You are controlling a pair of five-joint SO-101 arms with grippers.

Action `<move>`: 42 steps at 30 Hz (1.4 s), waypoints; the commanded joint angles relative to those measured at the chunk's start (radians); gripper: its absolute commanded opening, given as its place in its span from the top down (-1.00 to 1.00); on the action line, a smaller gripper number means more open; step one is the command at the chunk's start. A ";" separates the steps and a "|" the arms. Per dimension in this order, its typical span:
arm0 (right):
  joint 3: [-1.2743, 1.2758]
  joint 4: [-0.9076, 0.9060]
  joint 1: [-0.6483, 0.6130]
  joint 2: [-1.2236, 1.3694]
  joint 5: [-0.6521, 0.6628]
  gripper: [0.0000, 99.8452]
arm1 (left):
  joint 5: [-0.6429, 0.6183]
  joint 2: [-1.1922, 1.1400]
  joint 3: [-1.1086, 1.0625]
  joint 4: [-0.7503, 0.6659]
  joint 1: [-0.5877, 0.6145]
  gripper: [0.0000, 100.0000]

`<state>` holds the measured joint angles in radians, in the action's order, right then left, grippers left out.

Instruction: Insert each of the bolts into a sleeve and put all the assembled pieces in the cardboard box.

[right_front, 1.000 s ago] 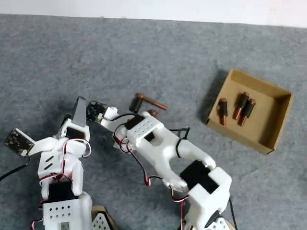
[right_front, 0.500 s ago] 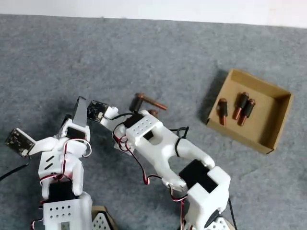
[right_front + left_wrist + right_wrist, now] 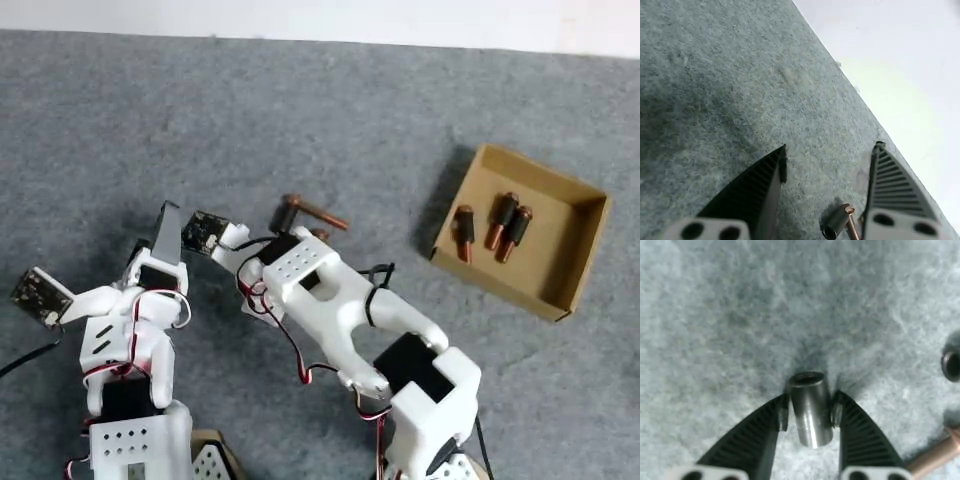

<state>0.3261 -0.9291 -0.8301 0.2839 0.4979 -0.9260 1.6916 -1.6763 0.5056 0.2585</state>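
Note:
In the right wrist view my right gripper [image 3: 809,412] is part open around a dark metal sleeve [image 3: 811,405] that lies on the grey mat, one finger on each side. A second sleeve [image 3: 951,365] and a copper bolt [image 3: 935,455] lie beyond it. From above, that sleeve [image 3: 286,214] and bolt [image 3: 322,214] lie together just past the right arm [image 3: 300,275], with another bolt head [image 3: 318,236] at the arm's edge. My left gripper [image 3: 830,155] hangs open over the mat, nothing between its fingers. The cardboard box [image 3: 548,182] at the right holds three assembled pieces [image 3: 500,225].
Grey felt mat [image 3: 300,110] covers the table up to a white edge at the back. The two arms stand close together at the front left. Open mat lies between the loose parts and the box.
The right arm has shifted very slightly. The left arm and the loose parts have not moved.

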 commanded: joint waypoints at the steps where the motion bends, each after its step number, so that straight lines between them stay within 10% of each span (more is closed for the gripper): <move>1: 0.005 -0.031 0.016 0.001 -0.011 0.76 | -0.005 0.013 0.024 -0.029 0.008 0.49; 18: 0.021 0.053 0.147 -0.117 -0.094 0.99 | -0.006 0.013 0.024 -0.029 0.010 0.49; 34: 0.687 0.461 0.288 -0.825 -0.127 0.99 | -0.008 0.013 0.024 -0.029 0.015 0.49; 42: 1.055 0.504 0.321 -1.399 -0.130 0.99 | 0.153 0.002 0.021 -0.023 -0.331 0.49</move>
<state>1.3096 -0.4442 -0.5478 -0.8730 0.3736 -0.8263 1.6901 -1.6763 0.5056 0.0821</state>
